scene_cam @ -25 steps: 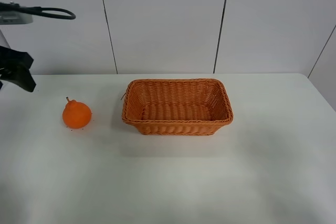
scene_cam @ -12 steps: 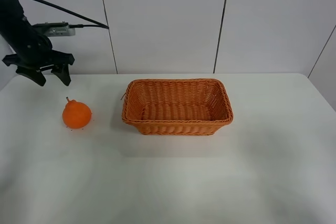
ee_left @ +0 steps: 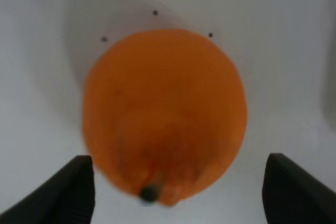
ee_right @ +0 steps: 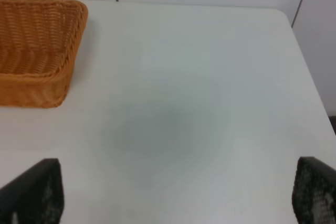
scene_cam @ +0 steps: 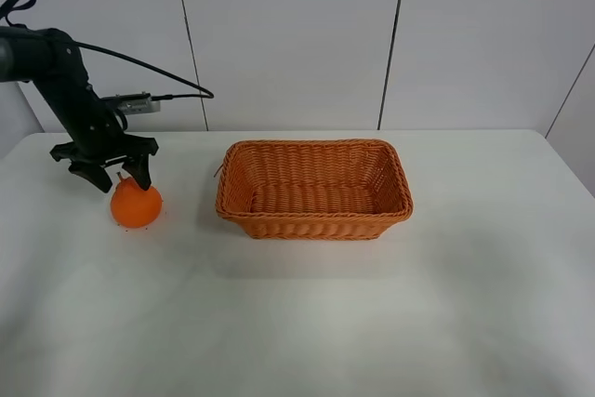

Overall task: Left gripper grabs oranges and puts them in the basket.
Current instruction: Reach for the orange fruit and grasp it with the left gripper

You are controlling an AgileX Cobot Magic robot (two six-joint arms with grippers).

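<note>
Stage: approach to the pick; nothing has been carried yet.
Left hand: the left hand hovers right over the orange, fingers spread wide with nothing gripped. In the wrist view both fingertips stand clear of the fruit, one on each side of it.
Contact: from the high view the fingertips look level with the knobbed top, perhaps brushing it; I cannot tell for sure.
Orange: it sits on the surface, stem up, at 9 o'clock from the basket and well apart from it.
Basket: empty, upright, near the middle of the surface.
Right hand: the right hand is wide open and holds nothing, out past the basket's 3 o'clock end.
Done: the hand is lined up over the fruit.
Left to do: lower, close on the orange, lift, carry toward 3 o'clock, release in the basket.
Surface: plain white, matte, with a few tiny dark specks by the fruit.
Room: a white panelled wall with thin dark seams runs behind, at 12 o'clock. A black cable trails from the arm.
</note>
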